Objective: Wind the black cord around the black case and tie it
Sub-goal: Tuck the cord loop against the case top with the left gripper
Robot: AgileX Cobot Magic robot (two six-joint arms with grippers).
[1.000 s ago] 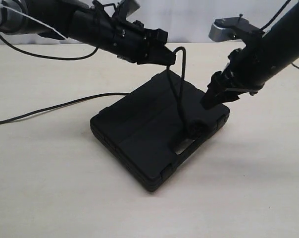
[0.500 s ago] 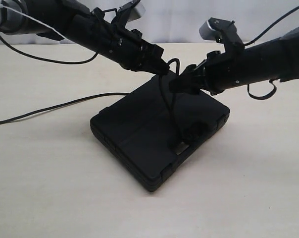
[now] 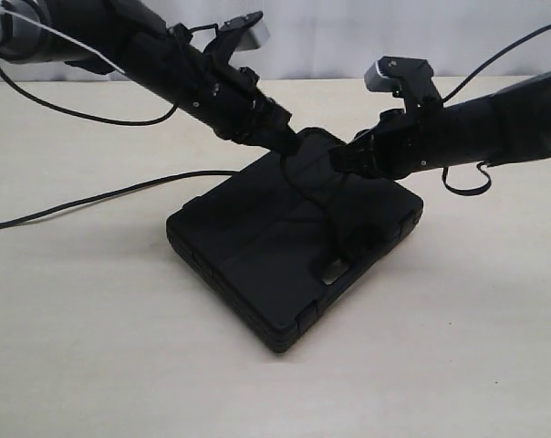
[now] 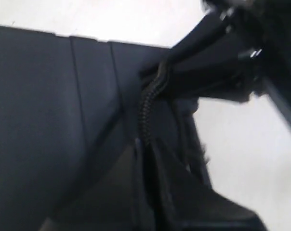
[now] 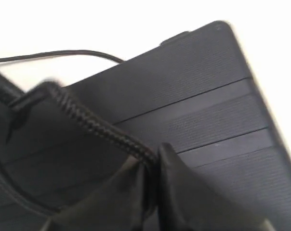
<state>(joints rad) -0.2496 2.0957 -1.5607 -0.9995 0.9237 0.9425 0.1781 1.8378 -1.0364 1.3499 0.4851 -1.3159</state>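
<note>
The black case [image 3: 248,265] lies flat on the table, its handle slot toward the front right. The black cord [image 3: 102,194] trails left across the table, passes under the case and rises to both grippers above the case's far half. My left gripper [image 3: 291,148] is shut on the cord [image 4: 148,103], which leaves its fingertips as a braided strand. My right gripper [image 3: 344,161] faces it a few centimetres away, shut on the same cord [image 5: 92,124] just above the case [image 5: 198,91]. A fuzzy knot [image 3: 359,235] sits near the slot.
The pale wooden table [image 3: 93,356] surrounds the case on all sides. A thin arm cable [image 3: 75,108] hangs from the left arm at the back left. A white wall stands behind the table.
My right gripper swung from the case's right edge in toward the left gripper and closed on the cord. The left gripper lowered toward the case, and the raised cord loop has flattened.
</note>
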